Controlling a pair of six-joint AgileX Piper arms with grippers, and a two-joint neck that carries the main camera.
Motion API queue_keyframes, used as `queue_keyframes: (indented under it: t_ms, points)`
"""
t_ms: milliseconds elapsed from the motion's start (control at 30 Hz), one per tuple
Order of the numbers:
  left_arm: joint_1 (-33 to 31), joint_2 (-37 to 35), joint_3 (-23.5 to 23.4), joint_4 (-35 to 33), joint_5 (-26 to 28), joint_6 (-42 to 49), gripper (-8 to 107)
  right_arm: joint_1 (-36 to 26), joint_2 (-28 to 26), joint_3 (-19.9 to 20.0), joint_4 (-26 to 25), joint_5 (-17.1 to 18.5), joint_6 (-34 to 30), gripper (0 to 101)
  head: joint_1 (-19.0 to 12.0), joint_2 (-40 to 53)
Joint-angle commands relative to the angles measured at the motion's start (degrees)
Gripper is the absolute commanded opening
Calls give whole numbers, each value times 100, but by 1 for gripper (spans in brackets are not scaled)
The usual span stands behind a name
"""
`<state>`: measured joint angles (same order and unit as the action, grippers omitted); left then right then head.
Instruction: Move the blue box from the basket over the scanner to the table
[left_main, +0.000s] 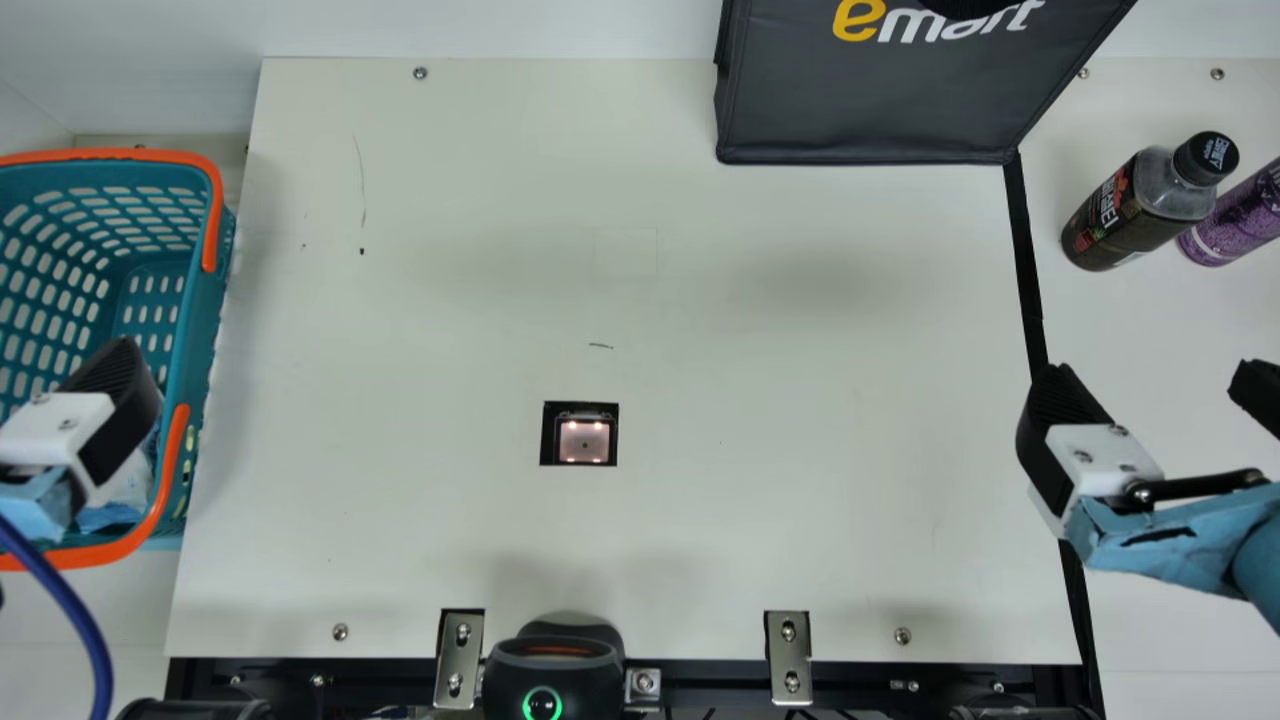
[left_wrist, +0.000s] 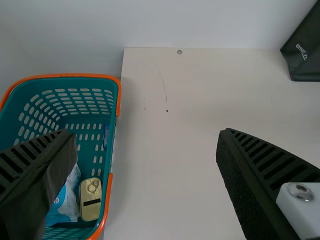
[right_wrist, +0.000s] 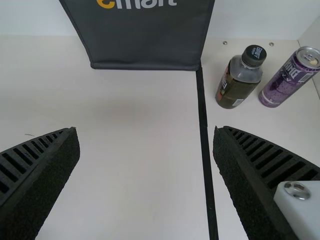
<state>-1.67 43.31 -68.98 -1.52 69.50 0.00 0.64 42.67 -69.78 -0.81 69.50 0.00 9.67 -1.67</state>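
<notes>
Look in the basket (left_wrist: 65, 76) for the blue box (left_wrist: 106, 135), apparently on edge against the wall nearest the bench (left_main: 800, 400). Expect light, thin card: stiff along edges, crushable across broad faces, perhaps slick. With the left claw (left_wrist: 146, 132), spread and empty by the basket, pinch gently across the narrow thickness, near the upper end. Carry level over the scanner (left_main: 583, 440). Leave the right claw (right_wrist: 146, 130), likewise wide and empty, alone.

The counter (left_main: 750, 350) looks smooth and matt, the left basket (left_main: 197, 320) plastic, the far bag (left_main: 870, 100) matt cloth, the right can (right_wrist: 286, 84) glossy metal.
</notes>
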Motion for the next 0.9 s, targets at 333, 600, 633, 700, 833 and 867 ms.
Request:
queue_keyframes:
  t_ms: [333, 600, 633, 700, 833, 867]
  points:
    - [0, 0, 0, 0, 0, 0, 90, 0, 0, 0, 0, 0, 0, 95, -175, 1479]
    - [0, 0, 0, 0, 0, 0, 90, 0, 0, 0, 0, 0, 0, 95, -175, 2009]
    - [0, 0, 0, 0, 0, 0, 90, 0, 0, 0, 0, 0, 0, 95, -175, 2009]
    - [0, 0, 0, 0, 0, 0, 90, 0, 0, 0, 0, 0, 0, 95, -175, 2009]
    - [0, 0, 0, 0, 0, 0, 90, 0, 0, 0, 0, 0, 0, 95, -175, 2009]
    - [-5, 5, -1, 4, -4, -5, 90, 0, 0, 0, 0, 0, 0, 95, -175, 2009]
